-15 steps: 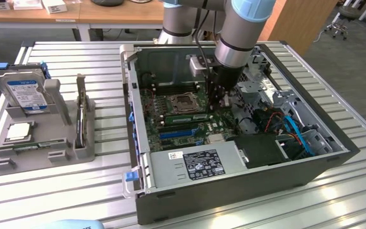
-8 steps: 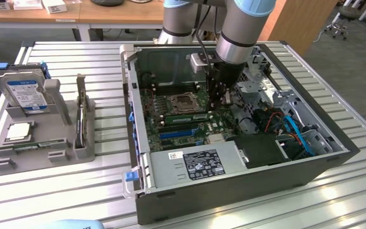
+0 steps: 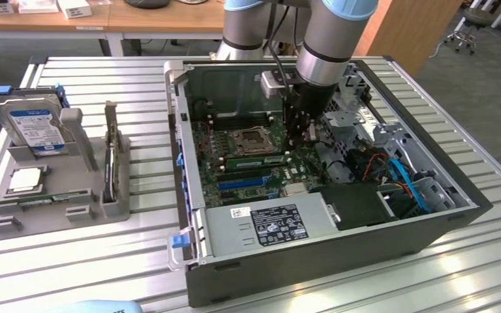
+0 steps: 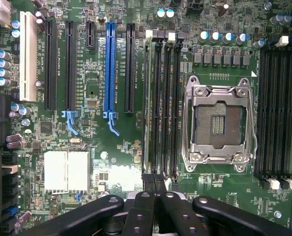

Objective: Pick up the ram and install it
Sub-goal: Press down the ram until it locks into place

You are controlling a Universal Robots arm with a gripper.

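The ram (image 4: pixel 146 98) is a long green stick standing on edge in the memory slot farthest from the empty CPU socket (image 4: pixel 217 123). In the exterior view the ram (image 3: pixel 252 157) is a green strip just in front of the socket, inside the open computer case (image 3: pixel 320 261). My gripper (image 4: pixel 156 179) is shut, its black fingertips (image 4: pixel 149 181) pressed together right over one end of the ram and the neighbouring slots. I cannot tell whether they touch it. The exterior view has the gripper (image 3: pixel 307 137) reaching straight down into the case.
A grey tray (image 3: pixel 85 169) on the exterior view's left holds a blue-labelled hard drive (image 3: pixel 34 127), a square silver CPU chip (image 3: pixel 26 179) and a thin board on edge (image 3: pixel 109 156). The power supply (image 3: pixel 268 225), drive cage and blue cables (image 3: pixel 403 179) crowd the case.
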